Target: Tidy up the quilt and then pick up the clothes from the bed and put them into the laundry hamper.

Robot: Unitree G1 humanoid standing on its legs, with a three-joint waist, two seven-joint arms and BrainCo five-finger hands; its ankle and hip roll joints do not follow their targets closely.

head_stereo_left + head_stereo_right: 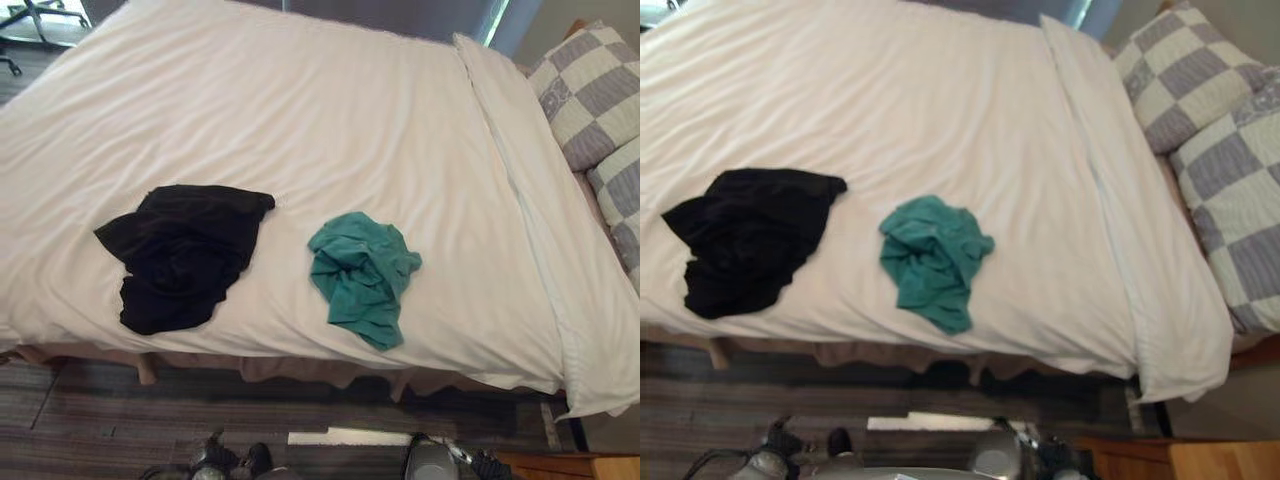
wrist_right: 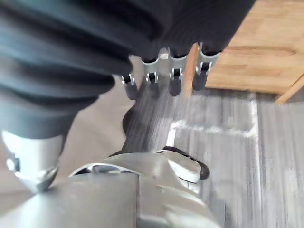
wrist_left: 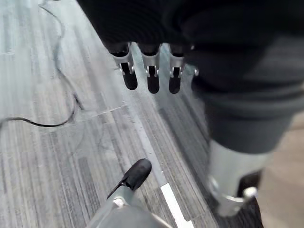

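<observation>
In the left eye view the white quilt (image 1: 300, 130) already lies spread fairly flat over the bed, with a black garment (image 1: 180, 255) near the close edge toward the robot's left and a teal garment (image 1: 362, 275) just to its right, the two apart from each other; two checked pillows (image 1: 590, 95) sit at the far right. The step in hand looks like the first pick, and it would go best by reaching for one garment at its bunched middle, where the folds give the fingers something to close on without gathering the quilt beneath. The right eye view shows the same layout, the teal garment crumpled close to the bed's near edge. In the left wrist view the left hand (image 3: 151, 71) hangs over the striped floor (image 3: 57, 156), fingers straight and relaxed, holding nothing, well away from the clothes. In the right wrist view the right hand (image 2: 166, 76) likewise hangs with loose, straight fingers above the floor beside a wooden piece of furniture (image 2: 256, 52).
</observation>
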